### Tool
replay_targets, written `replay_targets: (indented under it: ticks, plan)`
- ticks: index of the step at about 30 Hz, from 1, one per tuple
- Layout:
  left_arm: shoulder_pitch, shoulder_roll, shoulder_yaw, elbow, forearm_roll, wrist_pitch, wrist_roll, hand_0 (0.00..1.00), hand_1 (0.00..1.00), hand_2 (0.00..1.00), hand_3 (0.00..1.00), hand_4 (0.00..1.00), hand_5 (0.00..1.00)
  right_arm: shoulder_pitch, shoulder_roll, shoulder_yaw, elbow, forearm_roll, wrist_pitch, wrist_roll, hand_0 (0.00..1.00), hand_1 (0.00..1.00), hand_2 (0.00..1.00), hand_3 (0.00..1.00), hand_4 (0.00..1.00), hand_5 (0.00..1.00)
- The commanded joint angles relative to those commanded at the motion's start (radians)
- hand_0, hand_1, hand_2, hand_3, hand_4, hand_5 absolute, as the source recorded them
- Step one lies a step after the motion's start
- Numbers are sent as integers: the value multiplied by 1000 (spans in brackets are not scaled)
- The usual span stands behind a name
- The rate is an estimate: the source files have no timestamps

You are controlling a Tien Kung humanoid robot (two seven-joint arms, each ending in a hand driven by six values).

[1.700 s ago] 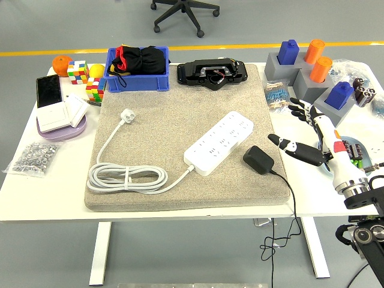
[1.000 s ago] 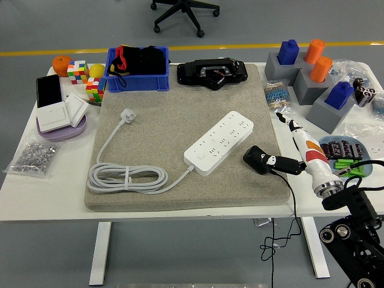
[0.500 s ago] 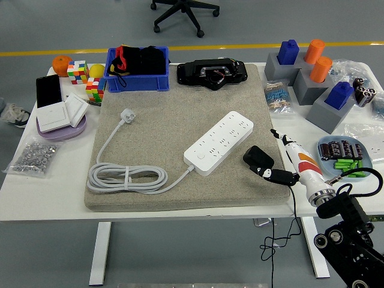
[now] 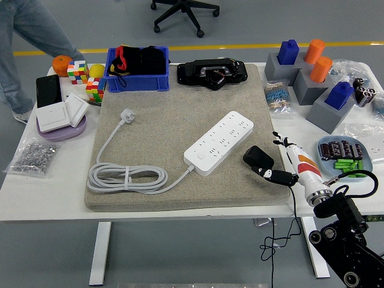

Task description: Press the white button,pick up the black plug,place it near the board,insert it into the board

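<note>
One hand (image 4: pixel 287 163) in at right, thumb touching plug (image 4: pixel 258 159), fingers extended, no grip, strip (image 4: pixel 218 143) just beside.

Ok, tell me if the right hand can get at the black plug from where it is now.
Probably yes. The right hand sits right beside the black plug at the mat's right edge, a dark fingertip reaching its near side. Nothing lies between them; only the plug's cable trails off the table edge. Whether it already grips is unclear.
</note>
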Motion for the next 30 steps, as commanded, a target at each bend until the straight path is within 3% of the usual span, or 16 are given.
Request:
replay_targets:
  ticks: [6,7,13,14,19,20,25,26,30]
  plan:
    - [3,0,-2,0,2,0,0,686,681,664,691,615,138,13,3,-25,-11,0,-21,15,904,820,762,906,998,372]
    - [3,-1,-1,0,0,0,-1,686,681,664,691,615,138,15,4,-28,-13,0,-22,16,904,822,765,882,998,318]
    - [4,-5,2,0,-5,0,-2,686,681,664,691,615,138,20,8,-44,-26,-2,-25,17,904,822,765,882,998,318]
    - [5,-5,2,0,-6,0,-2,686,681,664,691,616,138,20,8,-46,-29,-1,-30,20,885,806,762,845,998,251]
    - [4,-6,3,0,-8,0,-3,686,681,664,691,616,138,23,8,-47,-37,10,-45,41,885,806,762,845,998,251]
    - [4,-5,-1,0,-4,1,-3,686,681,664,691,616,138,24,7,-47,-39,13,-50,48,842,739,677,799,998,151]
    - [4,-5,-6,0,0,0,-2,686,681,664,691,616,138,28,8,-47,-45,21,-62,59,842,739,677,799,998,151]
    - [4,-5,-6,0,0,0,-2,687,681,665,691,615,137,29,8,-48,-45,23,-61,59,773,653,592,745,998,93]
    - [3,-6,-5,0,-2,1,-2,687,681,665,691,615,137,30,8,-56,-51,30,-63,58,773,653,592,745,998,93]
